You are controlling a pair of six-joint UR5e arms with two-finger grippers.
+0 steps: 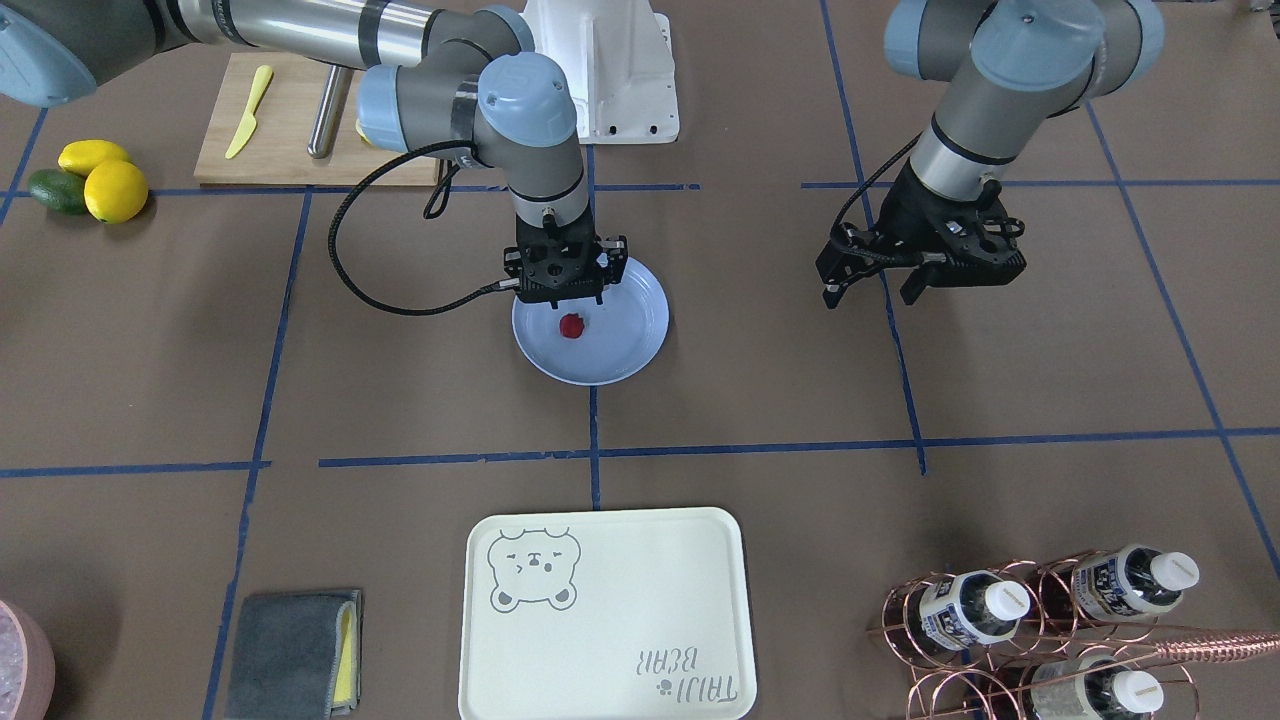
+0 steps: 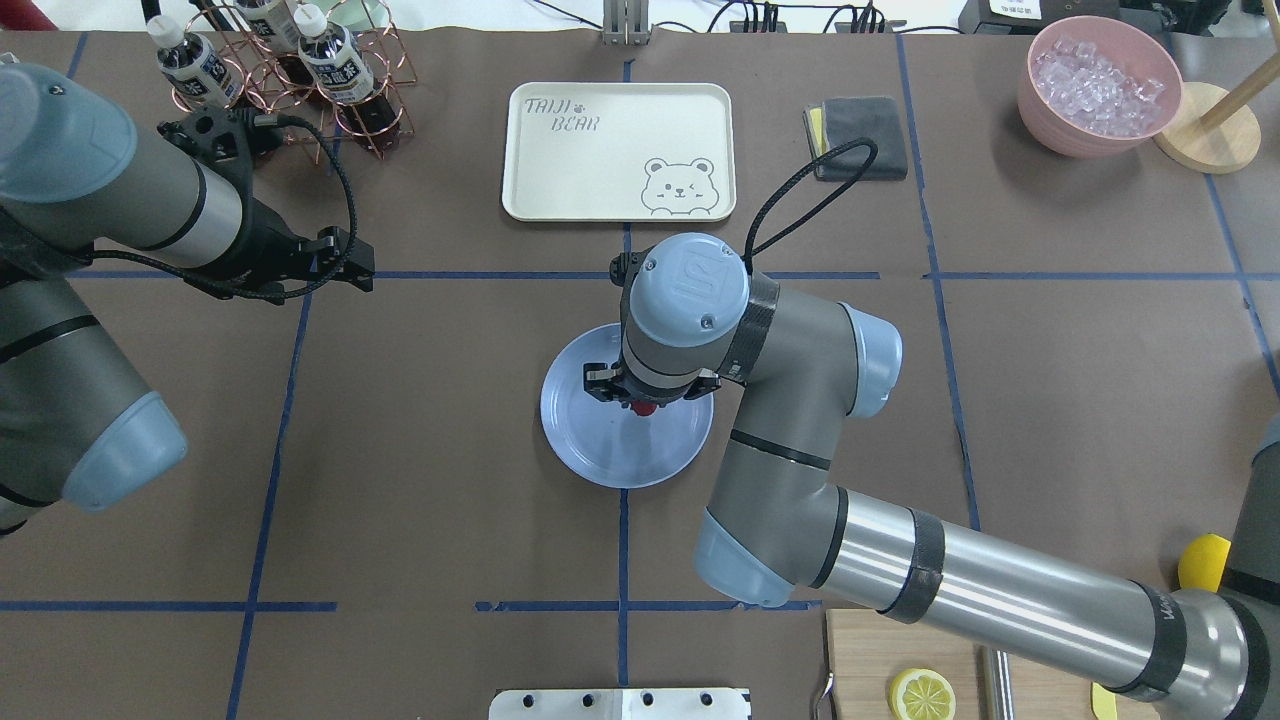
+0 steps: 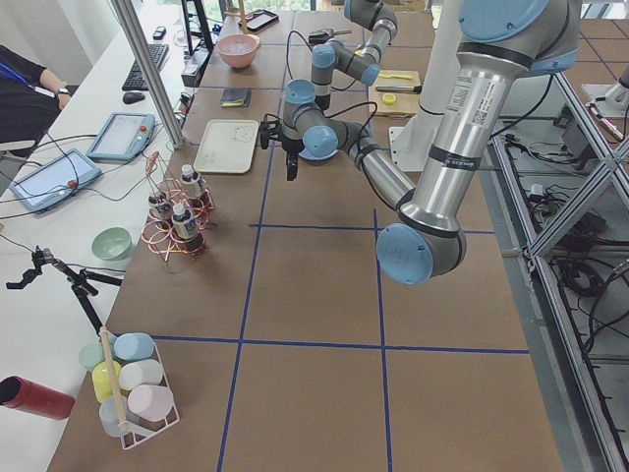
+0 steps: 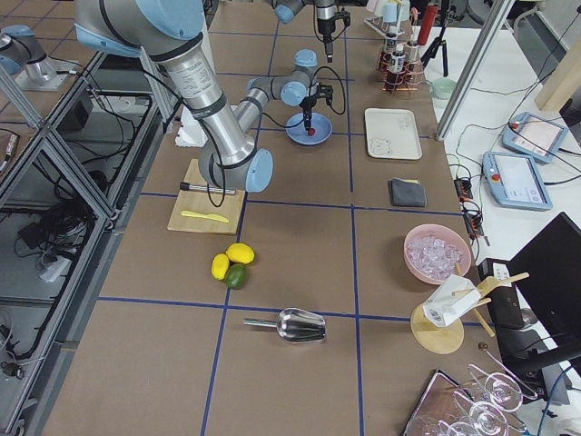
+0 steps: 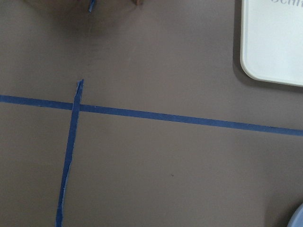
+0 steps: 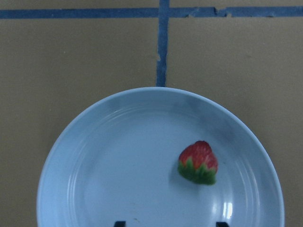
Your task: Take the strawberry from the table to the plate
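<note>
Strawberry (image 6: 199, 162) on plate (image 6: 94, 165); tray (image 2: 600, 170) lettered "TAIJI BEAR"

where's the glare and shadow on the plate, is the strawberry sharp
Right wrist view: small white glare spot low right on the plate, strawberry blurred, faint shadow beside it. Overhead view: right arm hides most of the strawberry. Left wrist view: dark shadow on the table at the picture's top.

Red strawberry (image 6: 199, 158), green leafy cap, on a pale-blue plate (image 6: 94, 179) with faint concentric rings. Brown paper table (image 1: 150, 330), blue tape lines (image 1: 760, 447) gridding it. Cream tray (image 2: 600, 170) at the far side, grey bear outline and grey lettering on it. Over on the right, two yellow lemons (image 1: 115, 190), one dark-green avocado (image 1: 57, 190).
</note>
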